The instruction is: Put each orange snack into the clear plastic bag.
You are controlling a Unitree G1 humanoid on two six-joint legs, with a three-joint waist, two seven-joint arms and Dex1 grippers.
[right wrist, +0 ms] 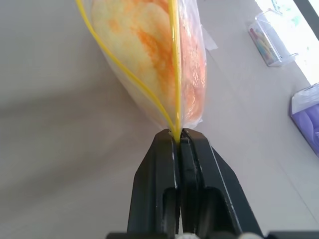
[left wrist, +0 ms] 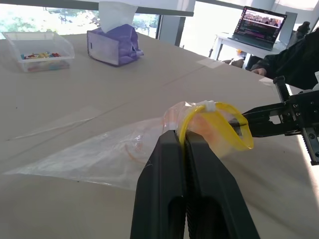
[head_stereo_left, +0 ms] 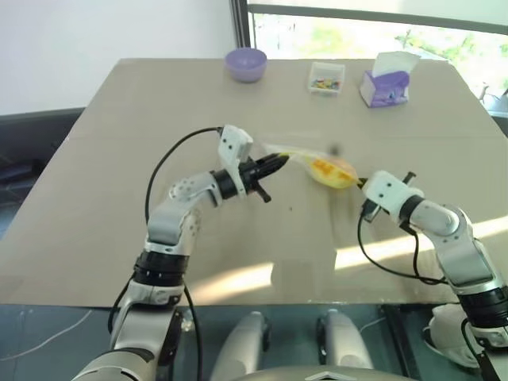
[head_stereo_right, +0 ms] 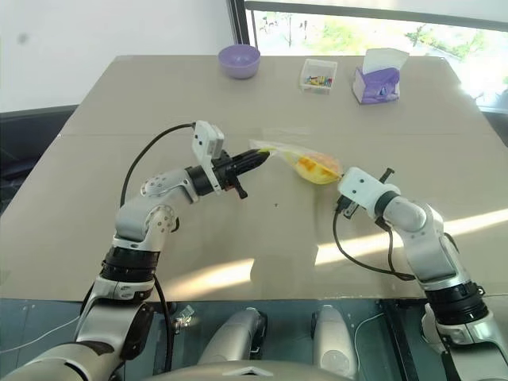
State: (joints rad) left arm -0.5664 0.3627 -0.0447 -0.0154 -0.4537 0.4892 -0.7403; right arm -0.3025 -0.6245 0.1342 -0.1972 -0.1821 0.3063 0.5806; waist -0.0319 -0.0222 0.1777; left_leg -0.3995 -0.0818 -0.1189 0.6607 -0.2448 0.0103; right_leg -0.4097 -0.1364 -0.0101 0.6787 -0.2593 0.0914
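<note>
Both grippers are clamped on the yellow seal strip of the bag (head_stereo_left: 321, 168), one at each end. The right gripper (right wrist: 178, 135) has its jaws shut tight on the strip, with the film bulging just past them. The left gripper (left wrist: 181, 141) is likewise shut on the strip at the opposite end. The bag hangs between them above the table (head_stereo_left: 119, 159), its loose tail trailing toward the surface. One snack (right wrist: 144, 40) sits inside the bag, close behind the seal.

Risks, as judged from this state:
- The mouth looks open between the two grip points. If the bag tips toward the mouth, the snack may slide out.
- Thin film gives little purchase. If the arms pull apart, the strip may slip from a jaw or tear.
- If either jaw releases first, the bag will swing and may spill.

Count, near to far:
- Grippers: two.
- Bag: one.
- Snack: one visible.
- Bowl (head_stereo_left: 245, 63): one.
- Clear box (head_stereo_left: 326, 78): one.
- Tissue box (head_stereo_left: 386, 82): one.
</note>
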